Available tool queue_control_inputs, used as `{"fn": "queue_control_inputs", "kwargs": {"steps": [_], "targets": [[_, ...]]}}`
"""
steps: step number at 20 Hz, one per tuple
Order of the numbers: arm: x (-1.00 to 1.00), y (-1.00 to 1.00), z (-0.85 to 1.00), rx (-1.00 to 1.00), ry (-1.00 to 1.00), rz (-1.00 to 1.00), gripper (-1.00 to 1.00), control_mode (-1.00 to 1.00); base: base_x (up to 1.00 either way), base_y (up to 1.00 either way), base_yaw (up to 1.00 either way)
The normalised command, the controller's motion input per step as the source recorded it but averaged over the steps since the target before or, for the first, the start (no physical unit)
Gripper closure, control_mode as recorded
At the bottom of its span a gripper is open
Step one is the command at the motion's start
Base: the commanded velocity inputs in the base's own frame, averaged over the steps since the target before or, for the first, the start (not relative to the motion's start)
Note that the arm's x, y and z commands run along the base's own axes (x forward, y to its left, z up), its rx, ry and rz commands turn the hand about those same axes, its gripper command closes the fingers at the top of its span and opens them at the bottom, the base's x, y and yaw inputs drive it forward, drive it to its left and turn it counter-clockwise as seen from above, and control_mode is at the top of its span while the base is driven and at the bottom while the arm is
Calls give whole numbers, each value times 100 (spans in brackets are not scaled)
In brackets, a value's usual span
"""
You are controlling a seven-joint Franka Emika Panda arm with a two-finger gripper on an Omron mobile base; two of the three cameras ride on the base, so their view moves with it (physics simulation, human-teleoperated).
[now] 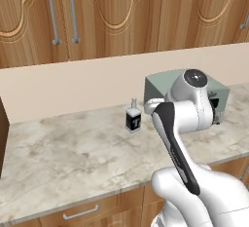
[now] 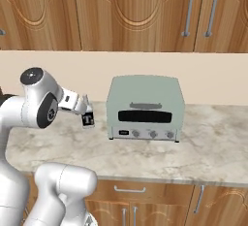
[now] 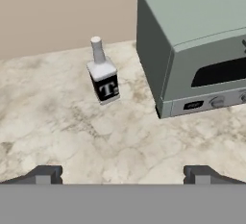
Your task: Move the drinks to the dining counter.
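One of the drinks, a short clear bottle (image 1: 133,119) with a black label, stands upright on the marble worktop just left of a toaster oven. In the hand view the bottle (image 3: 103,79) sits ahead and a little left of centre, well apart from my gripper (image 3: 123,175). The gripper is open, its two dark fingertips (image 3: 45,174) spread wide with nothing between them. From the right base view my hand hangs above and in front of the bottle (image 2: 88,120), partly covering it. The dining counter is out of view.
A pale green toaster oven (image 2: 145,106) stands on the worktop (image 1: 73,158) close to the bottle's right. Wooden wall cabinets (image 1: 121,11) hang above. A dark brown object (image 1: 2,138) is at the left edge. Drawers run under the worktop's front edge.
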Motion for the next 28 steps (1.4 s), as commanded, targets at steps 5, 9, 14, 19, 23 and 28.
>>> {"fn": "queue_control_inputs", "kwargs": {"steps": [5,9,14,19,23,28], "targets": [[41,0,0,0,0,4,-100,-100,0,0,0],[28,0,0,0,0,6,-100,-100,0,0,0],[10,6,0,0,0,6,-100,-100,0,0,0],[13,8,-1,0,0,6,-100,-100,0,0,0],[22,8,-8,0,0,4,-100,-100,0,0,0],[22,9,-16,0,0,4,-100,-100,0,0,0]]}}
